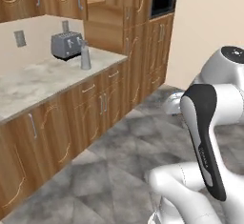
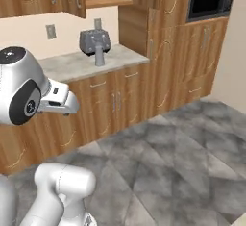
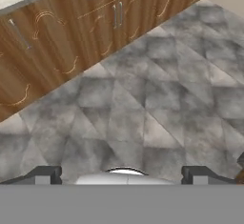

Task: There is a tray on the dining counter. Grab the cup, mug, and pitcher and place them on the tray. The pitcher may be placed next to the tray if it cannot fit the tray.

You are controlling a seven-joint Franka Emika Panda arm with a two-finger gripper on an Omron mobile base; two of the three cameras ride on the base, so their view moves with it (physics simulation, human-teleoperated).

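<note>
Below and ahead of the gripper point(image 3: 122, 174), a grey tiled floor point(image 3: 157, 99) is spread out, bounded on the far side by a run of wooden cabinets point(image 3: 71, 32) carrying a marble worktop point(image 1: 43, 77). Well beyond the gripper, on that worktop, a boxy grey toaster point(image 1: 66, 45) is set against the wall, and a grey spray bottle is stood upright just in front of it, near the worktop's edge. The gripper is held wide apart, with nothing between its fingertips point(image 3: 45, 174), pointing down at the floor.
</note>
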